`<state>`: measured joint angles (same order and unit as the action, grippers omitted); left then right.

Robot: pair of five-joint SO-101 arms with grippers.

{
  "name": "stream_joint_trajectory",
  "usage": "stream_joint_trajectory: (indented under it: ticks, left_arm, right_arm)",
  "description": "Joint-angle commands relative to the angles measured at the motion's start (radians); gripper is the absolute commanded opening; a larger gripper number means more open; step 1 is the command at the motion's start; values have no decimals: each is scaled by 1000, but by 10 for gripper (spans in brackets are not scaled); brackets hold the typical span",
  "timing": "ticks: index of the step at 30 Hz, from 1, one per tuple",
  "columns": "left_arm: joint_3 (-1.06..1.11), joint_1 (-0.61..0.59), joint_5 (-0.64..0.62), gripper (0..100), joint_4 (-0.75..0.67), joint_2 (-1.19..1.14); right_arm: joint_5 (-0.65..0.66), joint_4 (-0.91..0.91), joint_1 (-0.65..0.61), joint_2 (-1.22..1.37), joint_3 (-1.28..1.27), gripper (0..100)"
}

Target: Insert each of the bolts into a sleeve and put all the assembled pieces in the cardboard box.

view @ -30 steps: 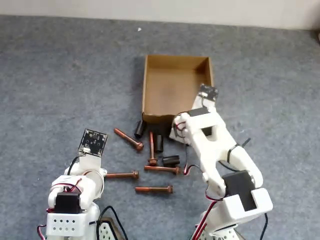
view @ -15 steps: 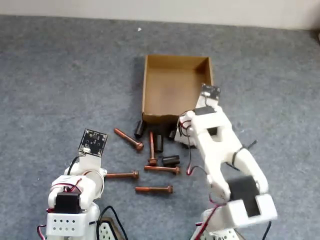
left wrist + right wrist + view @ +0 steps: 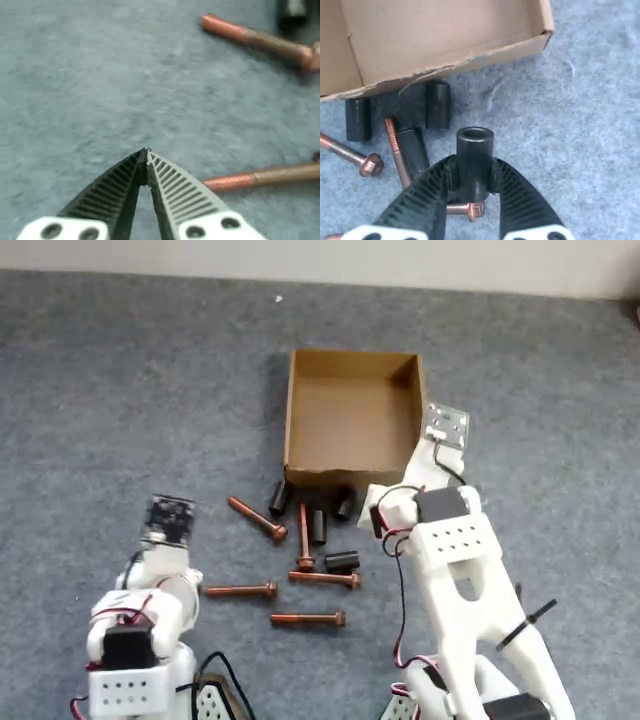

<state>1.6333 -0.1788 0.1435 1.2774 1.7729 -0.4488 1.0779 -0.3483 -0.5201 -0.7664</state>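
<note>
1. On the grey carpet [image 3: 130,390] in front of both arms, I saw the cardboard box [image 3: 290,420] sitting open-topped, with the loose parts scattered just beside its near wall.
2. Through the right wrist camera I saw the right gripper [image 3: 474,169] clamped on the held sleeve [image 3: 475,142], a black tube that stood upright between the jaws with its open bore facing the camera.
3. That tube hung over the carpet, outside the box and near the box's near wall.
4. Beyond the jaws in that view, three loose sleeves [image 3: 437,105] lay on the carpet. Two were close against the box wall, and the third lay alongside a copper bolt.
5. Another bolt lay off to one side of them with its hex head on the carpet. The head of one more poked out from under the right jaws.
6. Through the left wrist camera I saw the left gripper [image 3: 146,155] with its jaws pressed together, tips touching and nothing between them.
7. It hung over bare carpet. One of the bolts [image 3: 260,176] lay just beside the jaws, and a second lay well apart from them, farther out.
8. From the high camera I counted five bolts on the carpet between the two arms, none of them in a sleeve.
9. I also counted four loose sleeves in the high view, three in a row near the box wall and one lying among the bolts.
</note>
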Motion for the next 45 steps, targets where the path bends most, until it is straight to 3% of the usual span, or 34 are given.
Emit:
stream_joint_trajectory:
  ticks: [1, 5, 12, 17, 23, 26, 29, 34, 45]
  left_arm:
    - [-168, -41, 97, 11, -17, 2]
    - [-269, -39, 293, 11, -15, -7]
    - [-401, -8, 327, 69, 75, -12]
    - [-452, 56, 371, 69, 127, -41]
    - [-555, 173, 379, 72, 138, -302]
    - [-610, 291, 399, 75, 187, -430]
    - [-622, 406, 419, 125, 219, -529]
    - [-621, 476, 427, 181, 218, -639]
    - [-461, 503, 548, 178, -86, -806]
  right_arm:
    - [11, 7, 7, -53, 7, 5]
    - [11, 7, 22, -45, 7, 5]
    - [15, 7, 171, -45, -15, 5]
    - [18, -85, 186, -54, -93, 5]
    - [20, -154, 188, -54, -140, 5]
    - [20, -159, 194, -47, -140, 5]
    - [20, -160, 225, -45, -140, 5]
    - [20, -160, 248, -45, -140, 5]
    - [20, -160, 248, -45, -140, 5]
